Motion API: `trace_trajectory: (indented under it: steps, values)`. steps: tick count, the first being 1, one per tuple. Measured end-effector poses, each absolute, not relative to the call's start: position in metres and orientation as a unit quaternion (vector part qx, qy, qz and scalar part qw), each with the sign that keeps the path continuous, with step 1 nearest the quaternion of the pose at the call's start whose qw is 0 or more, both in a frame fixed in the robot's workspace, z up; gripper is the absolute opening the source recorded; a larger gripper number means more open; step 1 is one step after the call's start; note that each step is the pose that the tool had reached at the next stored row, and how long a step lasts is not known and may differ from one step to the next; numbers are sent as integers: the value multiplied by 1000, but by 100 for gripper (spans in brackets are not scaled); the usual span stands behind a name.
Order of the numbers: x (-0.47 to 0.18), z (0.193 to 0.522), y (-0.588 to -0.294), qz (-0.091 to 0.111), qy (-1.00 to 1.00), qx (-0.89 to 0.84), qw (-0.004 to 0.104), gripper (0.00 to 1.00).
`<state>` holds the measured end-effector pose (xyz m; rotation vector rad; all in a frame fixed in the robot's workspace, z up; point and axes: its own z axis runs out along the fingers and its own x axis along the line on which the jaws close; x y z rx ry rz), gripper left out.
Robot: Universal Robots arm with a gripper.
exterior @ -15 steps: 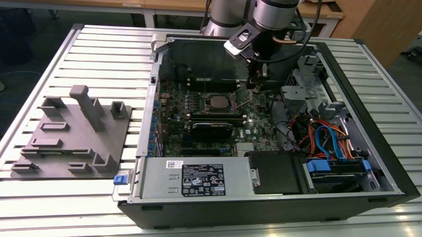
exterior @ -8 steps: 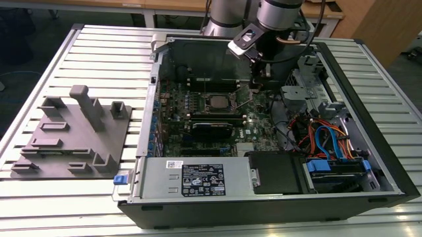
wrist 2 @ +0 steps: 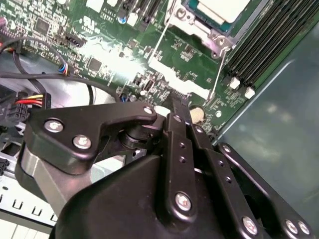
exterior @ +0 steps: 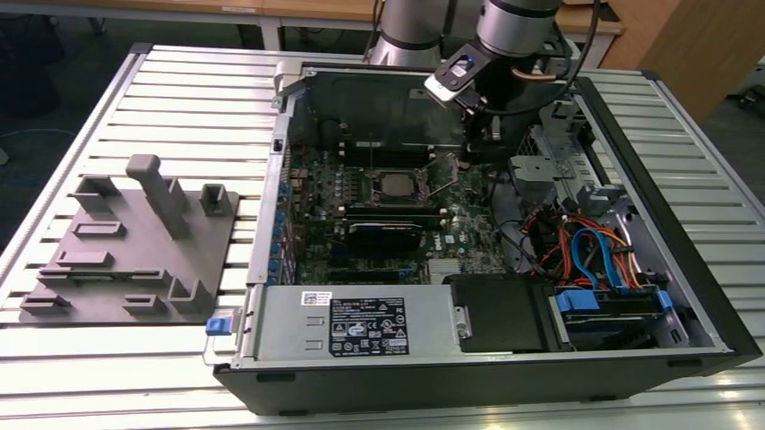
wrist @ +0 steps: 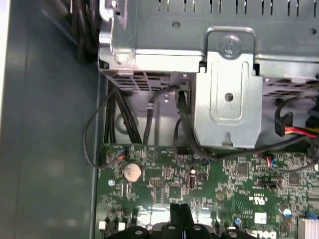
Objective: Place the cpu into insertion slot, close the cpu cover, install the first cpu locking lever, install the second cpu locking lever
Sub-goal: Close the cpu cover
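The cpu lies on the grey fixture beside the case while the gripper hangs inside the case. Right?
No. In the exterior view the cpu sits in the insertion slot, not on the grey fixture; the gripper does hang inside the case.

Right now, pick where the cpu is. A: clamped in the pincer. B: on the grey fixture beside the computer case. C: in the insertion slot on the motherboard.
C: the cpu lies silver side up, seated in the green motherboard, apart from the shut pincer, which holds nothing.
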<state>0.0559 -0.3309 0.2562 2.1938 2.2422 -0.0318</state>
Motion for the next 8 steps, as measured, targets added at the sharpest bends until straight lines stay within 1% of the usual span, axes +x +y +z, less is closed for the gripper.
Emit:
trace_trajectory:
  steps: [8]
  values:
    - [60,247,-331,-11,715,699,2,10]
